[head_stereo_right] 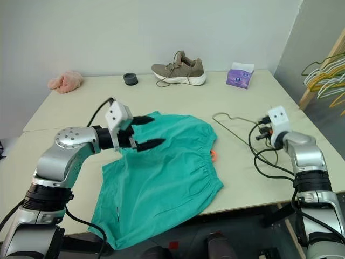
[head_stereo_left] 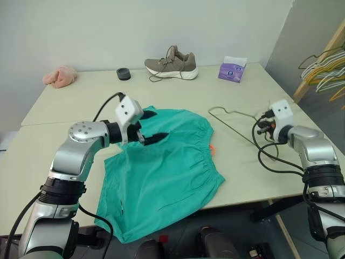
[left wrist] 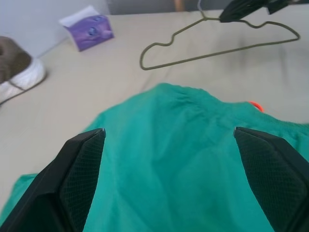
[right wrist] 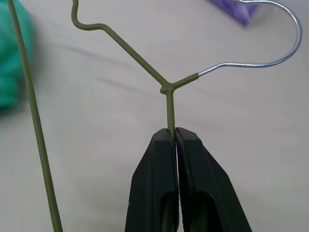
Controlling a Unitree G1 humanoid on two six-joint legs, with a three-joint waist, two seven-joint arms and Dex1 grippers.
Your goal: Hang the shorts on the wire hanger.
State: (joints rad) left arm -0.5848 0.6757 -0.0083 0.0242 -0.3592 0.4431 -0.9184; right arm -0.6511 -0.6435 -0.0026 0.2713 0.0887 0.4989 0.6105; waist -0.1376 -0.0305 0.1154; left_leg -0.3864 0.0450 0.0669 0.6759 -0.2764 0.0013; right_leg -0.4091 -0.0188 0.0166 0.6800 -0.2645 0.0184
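Teal shorts (head_stereo_left: 161, 172) lie flat on the counter (head_stereo_left: 70, 102) under the left tool (head_stereo_left: 150, 125), hovering with fingers spread wide, while the outstretched right tool (right wrist: 173, 133) pinches the olive wire hanger (right wrist: 140, 60) beside its hook.

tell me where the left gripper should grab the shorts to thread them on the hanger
Probably the gathered waistband, coming in from above on its near side. The shorts lie flat, waistband facing the wire hanger, and its bunched elastic gives a ridge to pinch. The left gripper hovers open above them.
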